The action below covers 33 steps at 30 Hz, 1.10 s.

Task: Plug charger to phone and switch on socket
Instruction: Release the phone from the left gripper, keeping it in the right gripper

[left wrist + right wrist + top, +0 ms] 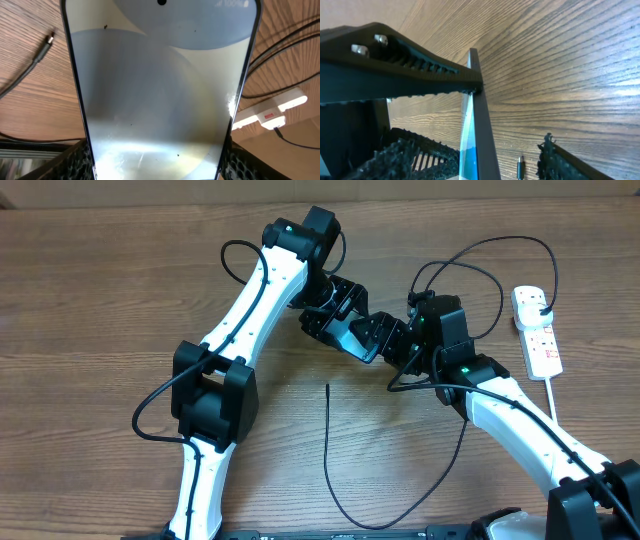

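Two-arm station, one table. In the left pincer: the phone, clenched by both long edges between the ribbed pads; faces that wrist camera screen-first, pale and glossy; fills nearly the whole view. Around the phone's far end: the right pincer — released, fingers spread to either side of the thin edge, with bare wood between the phone and one of them; grasps nothing. Stands tip to tip with the left pincer over the middle of the table. On the outer side of the right pincer, well apart from it: the socket, white, flat on the wood, white cord trailing toward the arm's base; takes a black lead at its far end. On the base side of both pincers: the charger, thin black cable, loose on the table, touching neither pincer nor phone; connector tip near the right pincer, on the wood between the phone and one finger; curves from there toward the bases and round beneath the right arm. Same cable as the lead in the socket — cannot tell.
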Available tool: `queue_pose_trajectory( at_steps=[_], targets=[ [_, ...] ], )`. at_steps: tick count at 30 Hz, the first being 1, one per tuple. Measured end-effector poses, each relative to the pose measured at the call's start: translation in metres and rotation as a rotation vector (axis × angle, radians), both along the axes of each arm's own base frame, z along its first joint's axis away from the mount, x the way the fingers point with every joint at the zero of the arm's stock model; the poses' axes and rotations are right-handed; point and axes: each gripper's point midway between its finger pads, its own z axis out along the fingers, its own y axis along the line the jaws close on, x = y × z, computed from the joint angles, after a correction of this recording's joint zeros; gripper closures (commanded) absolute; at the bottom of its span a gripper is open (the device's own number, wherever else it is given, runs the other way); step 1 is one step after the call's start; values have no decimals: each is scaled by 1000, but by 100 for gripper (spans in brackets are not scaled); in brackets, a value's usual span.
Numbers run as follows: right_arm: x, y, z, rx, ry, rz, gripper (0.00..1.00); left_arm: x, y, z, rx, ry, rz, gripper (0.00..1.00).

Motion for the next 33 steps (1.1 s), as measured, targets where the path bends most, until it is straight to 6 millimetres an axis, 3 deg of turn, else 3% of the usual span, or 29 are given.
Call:
queue_pose_trajectory(
  at_steps=[19,33],
  targets=[
    [0,-1,0,-3,0,-4,59,-9,-23,1,-16,-8,-22,96],
    [2,-3,-1,-12,-3,-13,69,-7,-24,2,-19,-12,-19,96]
  ],
)
